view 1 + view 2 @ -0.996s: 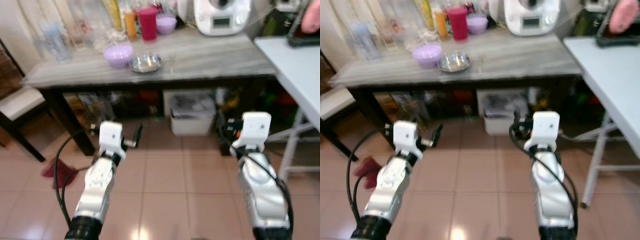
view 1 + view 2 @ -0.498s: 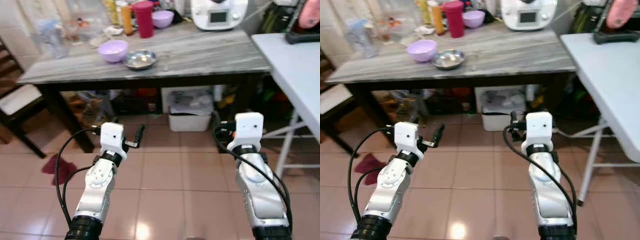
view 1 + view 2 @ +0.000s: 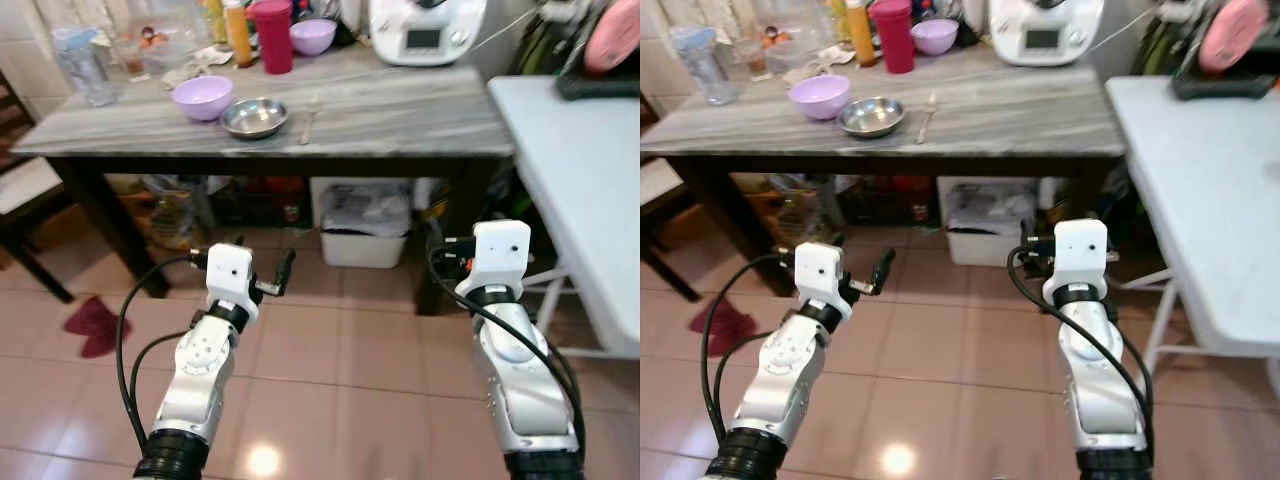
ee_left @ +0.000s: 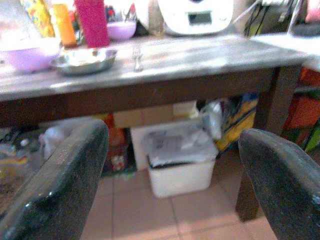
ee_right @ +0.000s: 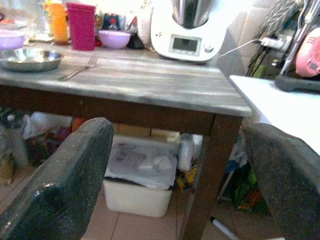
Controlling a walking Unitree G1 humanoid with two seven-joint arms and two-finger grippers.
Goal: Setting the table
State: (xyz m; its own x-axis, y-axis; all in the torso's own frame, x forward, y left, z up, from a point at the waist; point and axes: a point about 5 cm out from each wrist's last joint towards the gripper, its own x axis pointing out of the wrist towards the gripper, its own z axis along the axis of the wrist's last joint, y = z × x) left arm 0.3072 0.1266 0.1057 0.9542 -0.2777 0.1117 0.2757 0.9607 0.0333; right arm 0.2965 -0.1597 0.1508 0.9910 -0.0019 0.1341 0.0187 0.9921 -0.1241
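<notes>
A grey marbled table point(image 3: 400, 110) stands ahead of me. On its left half sit a purple bowl point(image 3: 202, 97), a steel bowl point(image 3: 255, 117) and a fork point(image 3: 308, 112) just right of it. Behind them are a red tumbler point(image 3: 272, 22), an orange bottle point(image 3: 236, 18), a second purple bowl point(image 3: 313, 36) and a white kitchen appliance point(image 3: 427, 28). My left gripper point(image 4: 170, 165) and right gripper point(image 5: 175, 165) are held a little above table-top height, short of the table's front edge. Both are open with nothing between their fingers.
A white folding table point(image 3: 580, 150) juts in close on my right, with a pink item point(image 3: 610, 45) at its far end. Under the grey table stands a white bin point(image 3: 366, 225) among clutter. A dark chair point(image 3: 25, 190) and a red cloth point(image 3: 92, 322) lie to the left.
The whole picture has shifted and sharpened as the camera moved; the white table fills more of the right side. Both arms keep the same pose, grippers still open.
</notes>
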